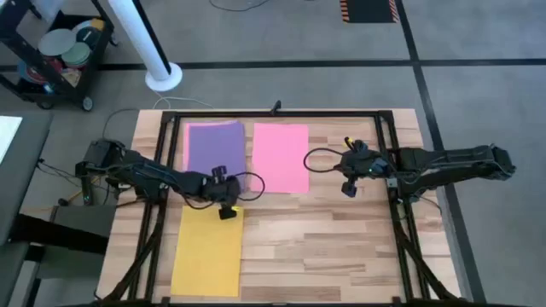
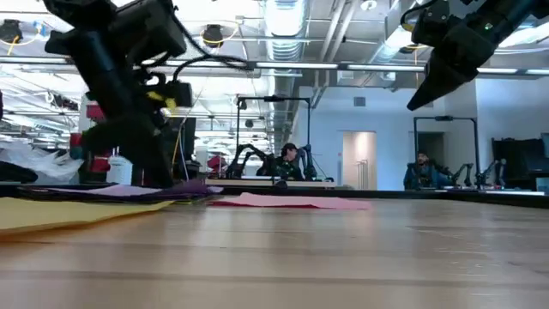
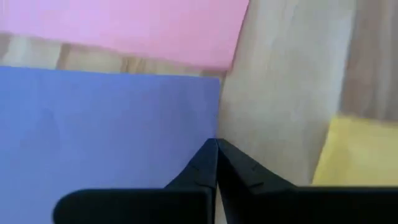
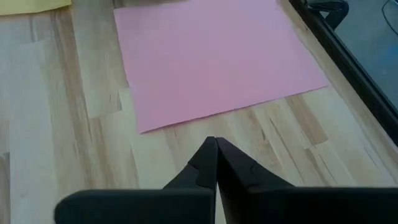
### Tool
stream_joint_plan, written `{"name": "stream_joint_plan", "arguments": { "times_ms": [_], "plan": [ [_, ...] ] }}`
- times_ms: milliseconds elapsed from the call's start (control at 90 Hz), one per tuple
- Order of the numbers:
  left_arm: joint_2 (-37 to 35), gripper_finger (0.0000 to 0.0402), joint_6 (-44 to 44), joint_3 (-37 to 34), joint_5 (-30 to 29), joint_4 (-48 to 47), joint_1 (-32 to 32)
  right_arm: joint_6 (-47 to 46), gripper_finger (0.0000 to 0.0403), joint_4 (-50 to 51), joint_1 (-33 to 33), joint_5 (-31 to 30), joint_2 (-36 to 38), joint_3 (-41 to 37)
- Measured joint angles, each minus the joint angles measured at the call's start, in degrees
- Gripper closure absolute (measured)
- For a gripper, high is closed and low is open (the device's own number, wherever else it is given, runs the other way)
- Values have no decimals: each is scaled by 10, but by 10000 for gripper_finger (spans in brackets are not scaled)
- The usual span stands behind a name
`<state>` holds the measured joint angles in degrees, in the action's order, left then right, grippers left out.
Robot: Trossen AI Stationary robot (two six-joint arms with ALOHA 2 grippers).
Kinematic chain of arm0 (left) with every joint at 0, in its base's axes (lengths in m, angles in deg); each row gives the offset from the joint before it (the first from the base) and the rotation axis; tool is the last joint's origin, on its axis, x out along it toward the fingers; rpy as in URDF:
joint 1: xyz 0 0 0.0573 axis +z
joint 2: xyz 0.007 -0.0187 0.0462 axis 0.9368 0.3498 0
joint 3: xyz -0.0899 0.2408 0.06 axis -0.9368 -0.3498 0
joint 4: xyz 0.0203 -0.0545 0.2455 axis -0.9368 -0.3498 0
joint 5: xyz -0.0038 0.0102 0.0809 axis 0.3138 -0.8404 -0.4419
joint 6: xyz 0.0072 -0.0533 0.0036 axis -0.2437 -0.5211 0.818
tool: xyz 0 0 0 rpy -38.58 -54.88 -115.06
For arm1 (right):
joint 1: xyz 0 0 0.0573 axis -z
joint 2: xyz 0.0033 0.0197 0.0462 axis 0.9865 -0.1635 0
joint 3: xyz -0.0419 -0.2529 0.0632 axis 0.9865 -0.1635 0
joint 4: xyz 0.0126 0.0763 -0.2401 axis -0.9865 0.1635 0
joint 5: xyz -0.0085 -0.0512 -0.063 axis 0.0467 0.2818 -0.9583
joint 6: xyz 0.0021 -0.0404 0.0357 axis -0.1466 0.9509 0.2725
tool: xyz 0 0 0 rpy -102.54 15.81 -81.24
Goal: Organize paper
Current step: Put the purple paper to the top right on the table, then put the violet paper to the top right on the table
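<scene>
Closely pressed together and holding nothing, the fingers of the left gripper [image 1: 226,211] sit at the near right corner of the thin purple letter-size sheet [image 1: 214,147], between it and the yellow sheet of paper [image 1: 208,253] lying nearer the front edge. Across the pale wooden plank surface [image 1: 324,239], the right gripper [image 1: 349,188], its fingers likewise closed on nothing, hangs raised just beside the right edge of the flat pink paper sheet [image 1: 281,157]. A push from these closed tips could buckle or skate the purple sheet over the pink one beside it rather than square it up, since thin paper offers little to bear on. Both dark arms reach inward from opposite sides, the left stretched low along the surface, the right held higher above it.
</scene>
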<state>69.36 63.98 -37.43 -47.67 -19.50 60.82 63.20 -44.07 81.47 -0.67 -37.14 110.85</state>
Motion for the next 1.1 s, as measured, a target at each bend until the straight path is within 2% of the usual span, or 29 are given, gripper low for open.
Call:
{"name": "stream_joint_plan", "arguments": {
  "times_ms": [300,422,567,667,778,1100],
  "plan": [
    [1,401,55,51,32,162,21,1,403,0,0,0,0,0],
    [1,401,71,63,55,199,32,1,403,0,0,0,0,0],
    [1,401,71,70,54,149,34,1,403,0,0,0,0,0],
    [1,400,73,70,87,75,27,1,403,0,0,0,0,0],
    [1,387,53,70,92,24,6,1,403,2,0,0,0,0],
    [15,316,82,69,-7,-15,-42,1,403,1,0,0,0,0]
  ]
}}
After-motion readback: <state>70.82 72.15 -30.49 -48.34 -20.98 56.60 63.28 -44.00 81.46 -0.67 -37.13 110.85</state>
